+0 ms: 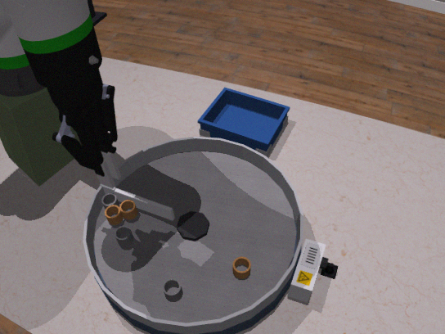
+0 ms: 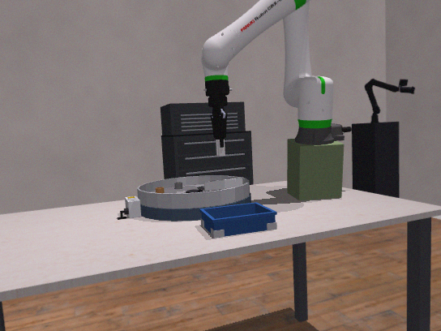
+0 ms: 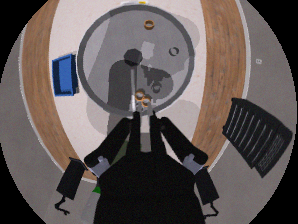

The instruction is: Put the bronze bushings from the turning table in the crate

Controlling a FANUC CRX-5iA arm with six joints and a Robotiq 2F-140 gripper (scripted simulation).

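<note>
The round grey turning table [image 1: 296, 205] [image 2: 190, 199] [image 3: 85, 56] holds three bronze bushings: two side by side [image 1: 113, 214] [image 1: 128, 209] at its left against a fence, both under my fingers in the wrist view [image 3: 141, 99], and one [image 1: 241, 268] [image 3: 149, 26] [image 2: 159, 189] at the front right. Three steel bushings [image 1: 109, 200] [image 1: 123, 234] [image 1: 173, 290] also stand on it. The blue crate [image 1: 235, 136] [image 2: 237, 223] [image 3: 64, 75] is empty behind the table. My gripper [image 1: 105, 169] [image 2: 219, 151] [image 3: 144, 107] is shut and empty, high above the table's left rim.
A grey fence bar [image 1: 151, 205] runs from the rim to the black hub [image 1: 193, 225]. A white control box [image 1: 308, 266] sits at the table's right side. The arm's green pedestal [image 1: 29, 135] stands left; a dark tool cabinet [image 2: 204, 142] stands behind.
</note>
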